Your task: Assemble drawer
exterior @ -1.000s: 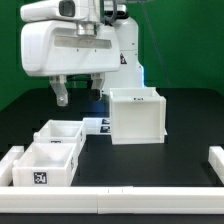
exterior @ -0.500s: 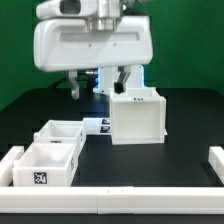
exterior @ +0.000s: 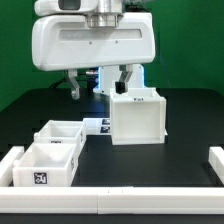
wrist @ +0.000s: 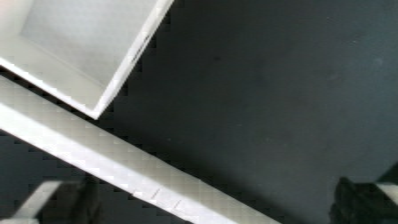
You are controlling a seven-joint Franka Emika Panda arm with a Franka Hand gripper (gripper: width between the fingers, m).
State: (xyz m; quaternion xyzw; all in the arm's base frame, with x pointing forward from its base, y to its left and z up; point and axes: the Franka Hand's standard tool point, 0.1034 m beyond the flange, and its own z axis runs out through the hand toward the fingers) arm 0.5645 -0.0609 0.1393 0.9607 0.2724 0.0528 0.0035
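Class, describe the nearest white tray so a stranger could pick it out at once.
Start at the black table and follow the white front rail to the exterior view's left. The tray just behind it, in front of the second tray, shows a square tag on its near wall.

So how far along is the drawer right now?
Nothing looks joined yet: the tall box stands alone, and the nearer tray and farther tray sit outside it, toward the exterior view's left. Nothing is being carried: the hand hangs open and empty up beside the box. Left to do: fitting both trays into the box.
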